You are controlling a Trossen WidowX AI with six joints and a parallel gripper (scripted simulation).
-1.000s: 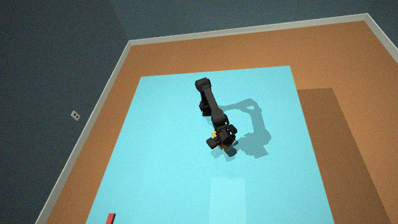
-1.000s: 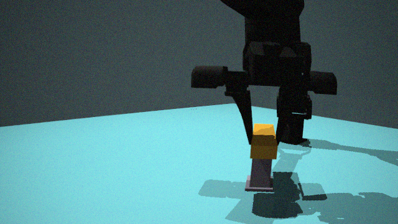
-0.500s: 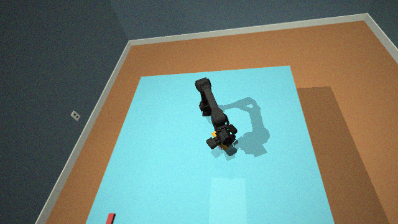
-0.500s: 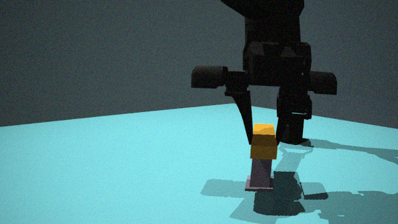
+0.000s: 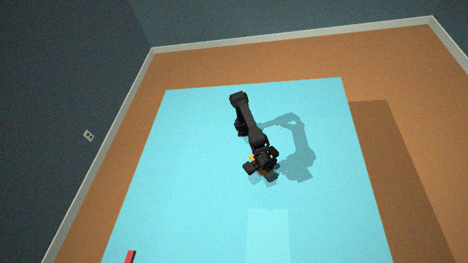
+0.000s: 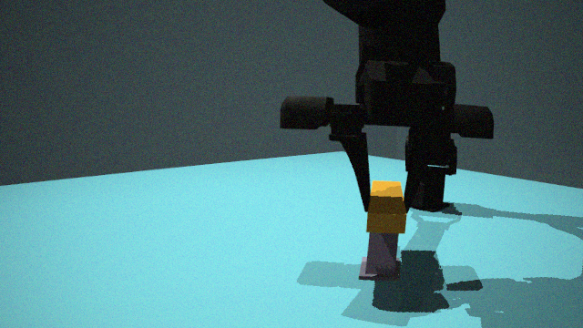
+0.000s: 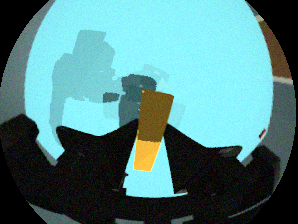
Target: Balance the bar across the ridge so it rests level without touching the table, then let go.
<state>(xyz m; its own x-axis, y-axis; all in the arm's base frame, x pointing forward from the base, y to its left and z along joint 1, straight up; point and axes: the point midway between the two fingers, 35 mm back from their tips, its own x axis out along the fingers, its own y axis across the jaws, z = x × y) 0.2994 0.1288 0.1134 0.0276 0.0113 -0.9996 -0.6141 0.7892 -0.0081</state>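
Directly above the mauve, narrow upright ridge (image 6: 383, 252), the orange rectangular bar (image 5: 251, 157) (image 6: 386, 223) (image 7: 154, 119) lies across its top, its near end facing the exterior view. Seen there, the bar's end looks about level from side to side and is well off the pale blue, flat surface (image 5: 190, 190) (image 6: 182, 237) (image 7: 215, 75); its tilt along its length cannot be told. The ridge's wider foot rests on the surface below.

Over the ridge, the black two-fingered tool (image 5: 261, 166) (image 6: 386, 209) (image 7: 150, 123) points down, its fingers partly open, by the width of the bar, and closed on the bar's two sides. In the wrist view the bar runs between the fingertips and sticks out past them only at its upper end.

Behind the ridge, as the exterior view has it, rises the black jointed arm (image 5: 248, 118) (image 6: 401, 46). From above, arm and tool hide most of the ridge and bar. Well apart from the ridge, toward the lower left of the top view, is a red, narrow block (image 5: 129, 256) (image 7: 262, 133), cut off by the picture's edge. Dark shadows fall on the surface beside the ridge's foot.
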